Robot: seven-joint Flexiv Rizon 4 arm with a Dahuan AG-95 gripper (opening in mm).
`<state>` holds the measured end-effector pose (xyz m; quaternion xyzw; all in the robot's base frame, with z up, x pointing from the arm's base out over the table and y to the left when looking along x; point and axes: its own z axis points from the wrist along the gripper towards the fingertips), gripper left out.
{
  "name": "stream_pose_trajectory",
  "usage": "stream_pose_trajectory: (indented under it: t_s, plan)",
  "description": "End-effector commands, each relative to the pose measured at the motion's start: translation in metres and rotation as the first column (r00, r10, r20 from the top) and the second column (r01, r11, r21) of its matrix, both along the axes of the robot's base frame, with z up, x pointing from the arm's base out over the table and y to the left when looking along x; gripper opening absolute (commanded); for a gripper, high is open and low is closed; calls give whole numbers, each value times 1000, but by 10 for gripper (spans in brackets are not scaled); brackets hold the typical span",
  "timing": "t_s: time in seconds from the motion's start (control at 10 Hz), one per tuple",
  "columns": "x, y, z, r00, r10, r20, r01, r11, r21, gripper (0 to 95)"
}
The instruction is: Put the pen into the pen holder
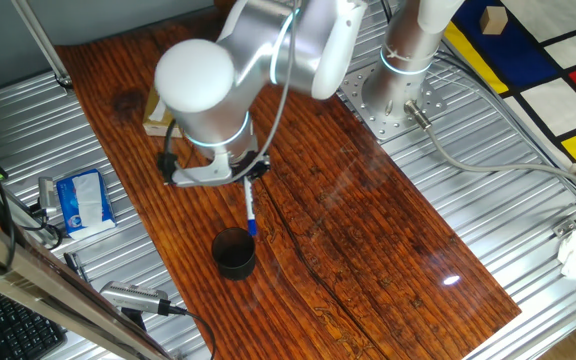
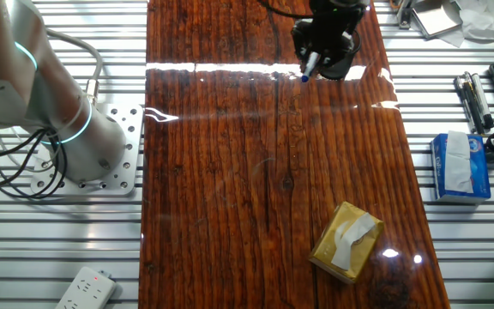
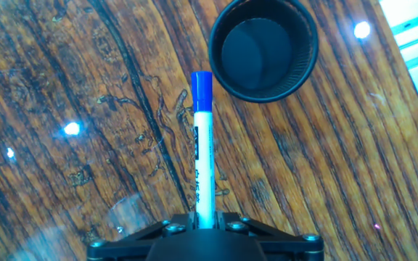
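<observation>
My gripper (image 1: 249, 178) is shut on the pen (image 1: 251, 210), a slim white marker that hangs down with its blue cap lowest. The cap tip sits just above and beside the rim of the pen holder (image 1: 234, 253), a short black cup on the wooden board. In the hand view the pen (image 3: 203, 145) runs up from between my jaws, and its blue cap ends just left of the open, empty pen holder (image 3: 264, 49). In the other fixed view my gripper (image 2: 319, 53) holds the pen (image 2: 310, 66) at the far end, partly hiding the holder (image 2: 340, 67).
A yellow tissue pack (image 2: 346, 240) lies on the wooden board (image 2: 256, 189). A blue tissue pack (image 1: 81, 198) and a silver-grey tool (image 1: 133, 298) lie off the board on the metal table. The arm base (image 1: 398, 70) stands at the board's far side.
</observation>
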<state>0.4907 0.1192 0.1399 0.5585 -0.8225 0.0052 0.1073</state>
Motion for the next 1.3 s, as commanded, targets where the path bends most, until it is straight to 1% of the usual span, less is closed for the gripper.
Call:
stream_pose_trajectory:
  t_s: [0.1,0.2,0.4,0.7,0.8,1.0,1.3]
  plan:
    - [3,0,1,1000,-4,-7,4,1000,-5,0]
    - [6,1,2,1000,-8,-17,8,1000,-12,0]
    - [9,1,3,1000,-16,-25,15,1000,-19,0]
    - [15,0,1,997,-43,-59,40,998,-47,0]
    - [17,0,1,997,-45,-68,42,998,-48,0]
    - [18,0,2,996,-49,-71,45,998,-54,0]
    - [23,2,2,994,-70,-89,63,995,-77,0]
